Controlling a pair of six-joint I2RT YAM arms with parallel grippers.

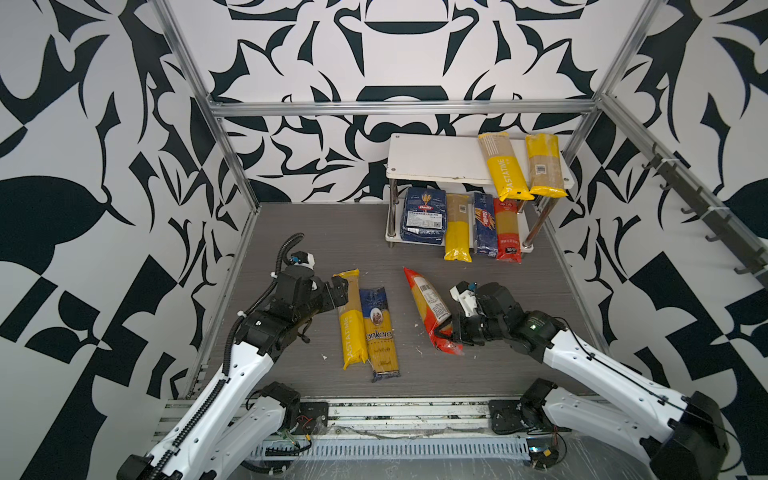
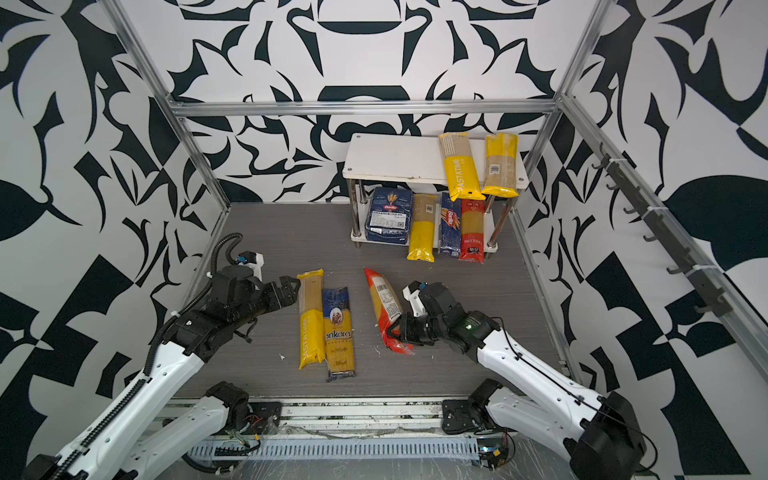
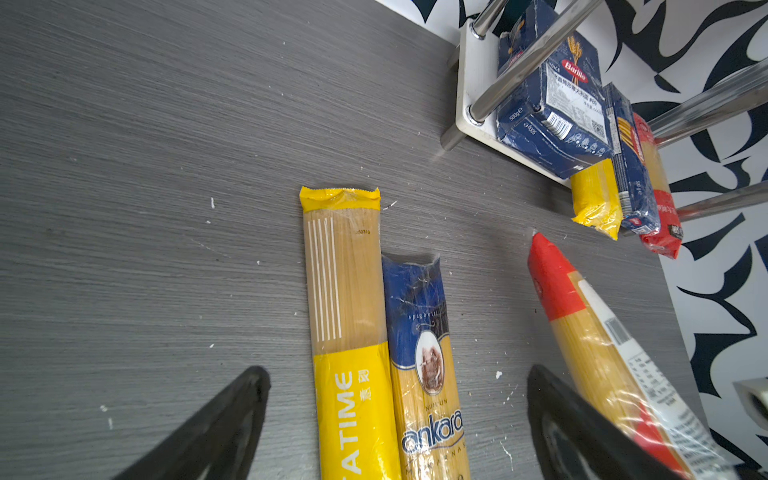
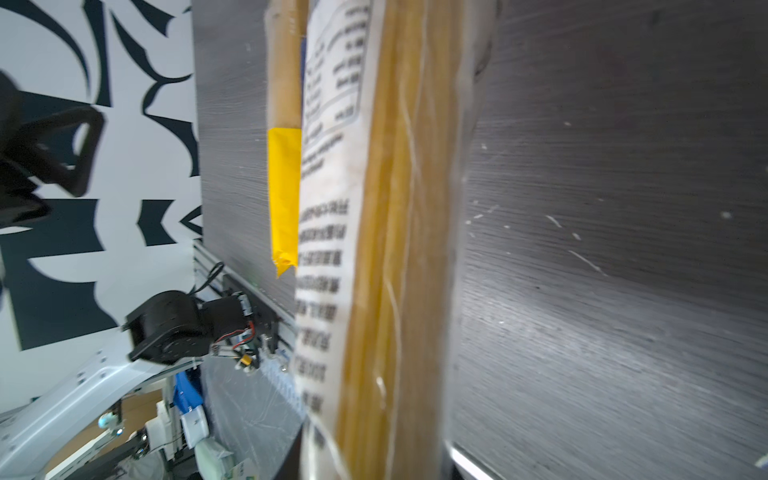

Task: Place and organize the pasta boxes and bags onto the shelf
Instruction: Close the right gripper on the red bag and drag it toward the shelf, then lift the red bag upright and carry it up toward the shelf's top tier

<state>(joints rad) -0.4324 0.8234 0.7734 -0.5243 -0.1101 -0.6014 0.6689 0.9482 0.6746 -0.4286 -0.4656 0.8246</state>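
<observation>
My right gripper (image 1: 444,330) (image 2: 397,328) (image 4: 374,457) is shut on the near end of a red-ended bag (image 1: 428,305) (image 2: 384,303) (image 4: 395,208). The bag's far tip points toward the shelf (image 1: 432,160) (image 2: 390,158). My left gripper (image 1: 338,291) (image 2: 291,291) (image 3: 395,378) is open, its fingers spread over a yellow PASTATIME bag (image 1: 351,320) (image 3: 349,311) and a navy ankara bag (image 1: 380,332) (image 3: 424,353) lying side by side on the table. The shelf's top tier holds two yellow bags (image 1: 503,166). Its lower tier holds a wide Barilla box (image 1: 424,214), a yellow bag (image 1: 457,226), a narrow Barilla box (image 1: 485,222) and a red bag (image 1: 507,230).
Aluminium frame posts (image 1: 232,166) and patterned walls close in the grey table on three sides. A rail with cables (image 1: 374,415) runs along the front edge. A strip of dark hooks (image 1: 706,216) is on the right wall. The top tier's left half is bare.
</observation>
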